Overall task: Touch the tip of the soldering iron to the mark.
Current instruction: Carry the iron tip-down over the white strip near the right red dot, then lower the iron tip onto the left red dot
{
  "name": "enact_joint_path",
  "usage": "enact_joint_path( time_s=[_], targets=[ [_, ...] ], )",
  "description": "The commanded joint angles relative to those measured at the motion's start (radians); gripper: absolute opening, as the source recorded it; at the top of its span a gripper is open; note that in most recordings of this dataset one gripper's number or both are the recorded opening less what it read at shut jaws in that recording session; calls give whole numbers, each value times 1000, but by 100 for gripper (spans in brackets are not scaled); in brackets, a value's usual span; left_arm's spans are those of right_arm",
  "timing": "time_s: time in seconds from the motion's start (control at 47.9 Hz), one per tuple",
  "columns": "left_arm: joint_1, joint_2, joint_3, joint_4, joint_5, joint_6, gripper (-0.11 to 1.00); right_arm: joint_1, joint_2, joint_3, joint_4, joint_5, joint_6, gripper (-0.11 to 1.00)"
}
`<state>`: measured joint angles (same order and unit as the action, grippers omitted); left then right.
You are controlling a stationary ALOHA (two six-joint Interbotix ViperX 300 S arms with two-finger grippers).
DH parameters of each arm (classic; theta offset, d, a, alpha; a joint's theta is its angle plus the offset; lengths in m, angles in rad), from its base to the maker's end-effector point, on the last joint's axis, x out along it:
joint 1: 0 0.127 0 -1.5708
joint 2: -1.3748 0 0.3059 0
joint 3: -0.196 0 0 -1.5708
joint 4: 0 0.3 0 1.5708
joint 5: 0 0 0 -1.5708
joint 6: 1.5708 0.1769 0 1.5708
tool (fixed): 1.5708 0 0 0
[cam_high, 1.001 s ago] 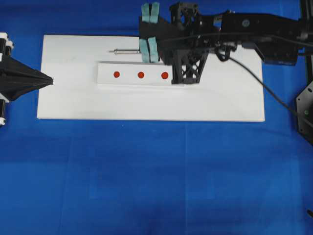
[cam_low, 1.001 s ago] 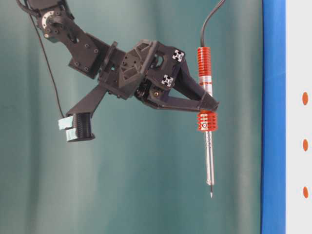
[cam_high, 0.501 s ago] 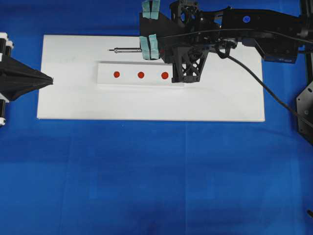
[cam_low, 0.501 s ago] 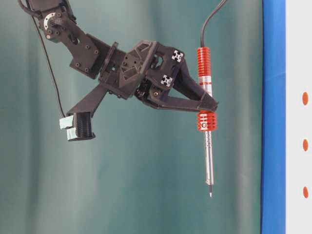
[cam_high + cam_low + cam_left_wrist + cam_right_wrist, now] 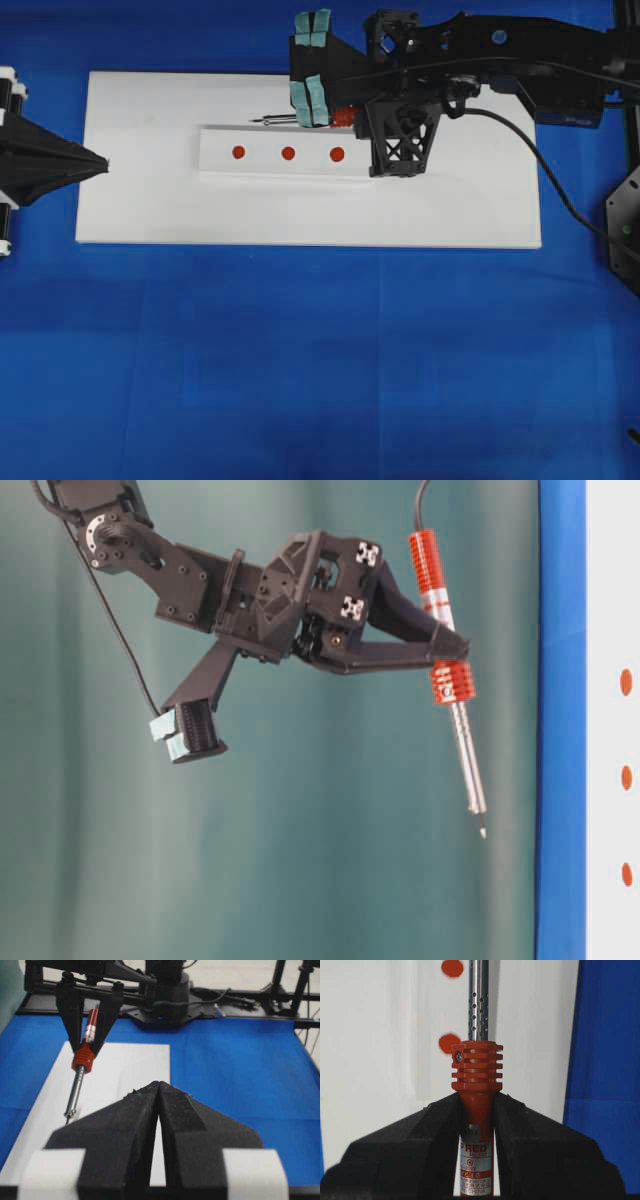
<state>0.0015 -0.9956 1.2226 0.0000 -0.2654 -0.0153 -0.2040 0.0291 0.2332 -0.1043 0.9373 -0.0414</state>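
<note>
My right gripper is shut on the orange-red handle of the soldering iron, just behind its ribbed collar. In the table-level view the soldering iron slants toward the white board, and its tip hangs in the air, apart from the surface. From overhead the silver shaft lies just beyond the white strip, which carries three red marks. Two marks show left of the shaft in the right wrist view. My left gripper is shut and empty at the board's left edge.
The white board lies on a blue cloth. The iron's black cord trails right across the board. A black bracket with teal pads sticks out from the right arm over the board's far edge. The right arm's base stands at the far end.
The right arm has tilted the iron. Its tip has swung toward the board in the table-level view and shifted right from overhead. The left gripper has not moved.
</note>
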Motion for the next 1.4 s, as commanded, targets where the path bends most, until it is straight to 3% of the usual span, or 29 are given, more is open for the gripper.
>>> enact_joint_path(
  time_s=[0.0,0.939,1.377],
  targets=[
    [2,5,-11,3,-5,0,0,0,-15,-25,2,14,0,6],
    [2,3,-11,2,-5,0,0,9,-12,-25,2,12,3,6],
    [2,3,-11,2,-5,0,0,15,95,-29,5,-86,11,6]
  ],
)
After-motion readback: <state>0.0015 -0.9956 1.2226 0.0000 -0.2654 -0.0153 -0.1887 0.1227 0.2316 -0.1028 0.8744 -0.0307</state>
